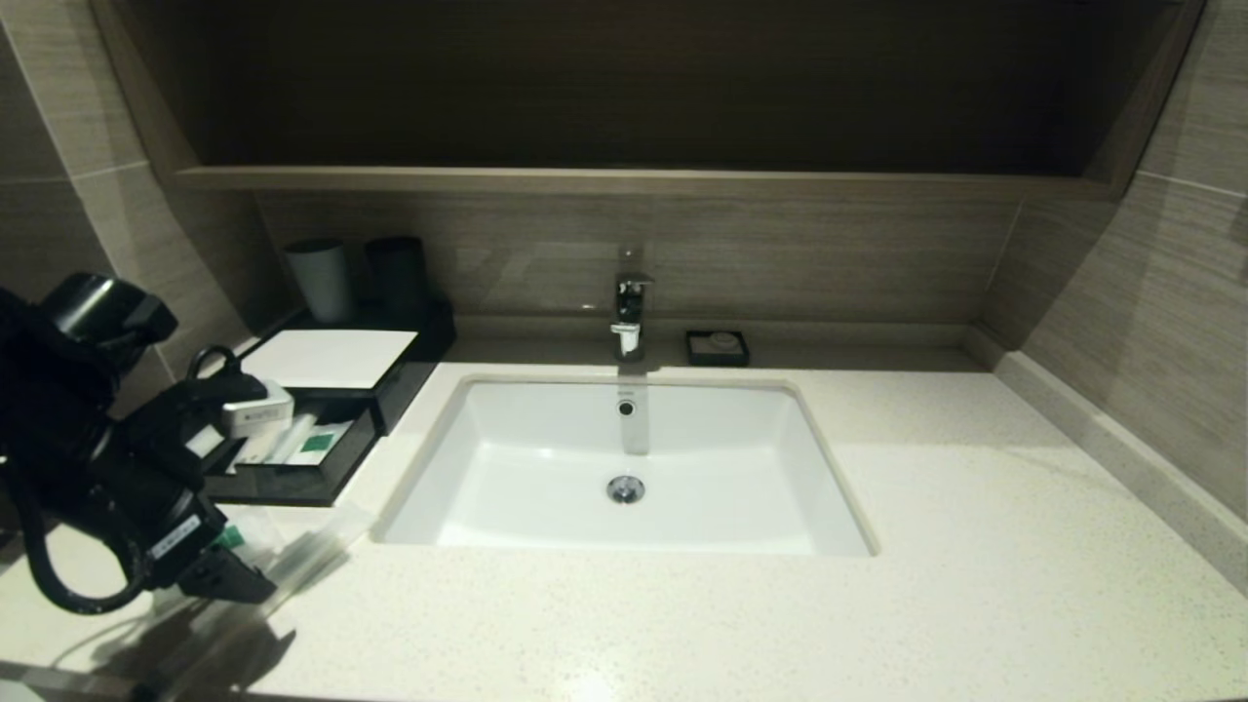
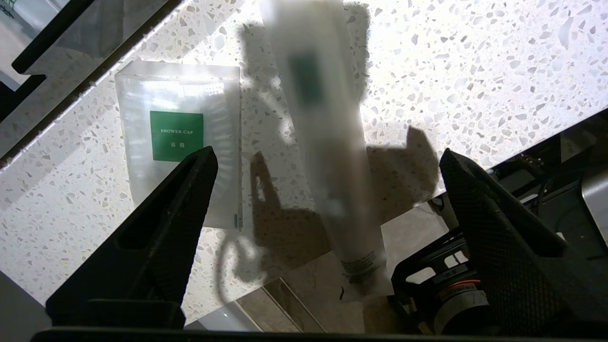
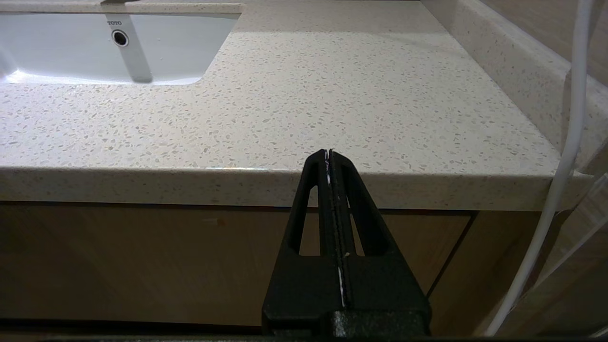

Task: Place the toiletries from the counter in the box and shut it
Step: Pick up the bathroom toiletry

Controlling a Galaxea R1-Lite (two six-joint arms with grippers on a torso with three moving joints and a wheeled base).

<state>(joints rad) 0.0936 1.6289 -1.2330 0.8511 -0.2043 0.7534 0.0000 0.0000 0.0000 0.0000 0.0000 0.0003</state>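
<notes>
while the left gripper (image 2: 327, 156) hangs at lower left of the head view with jaws spread wide and nothing between them, a long thin packet (image 2: 327, 156) and a flat shower cap sachet (image 2: 178, 137) lie beneath it on the counter (image 1: 780, 624). box (image 1: 331, 390), left of centre, has its drawer pulled out with packets inside. right gripper (image 3: 328, 154) sits pressed together, low before the counter edge.

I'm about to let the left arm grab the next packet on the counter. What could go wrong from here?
1. The long frosted plastic packet overhangs the speckled cream counter edge; a nudge from the open left gripper might tip it off.
2. The flat shower cap sachet lies close beside it, so one fingertip could land on it.
</notes>
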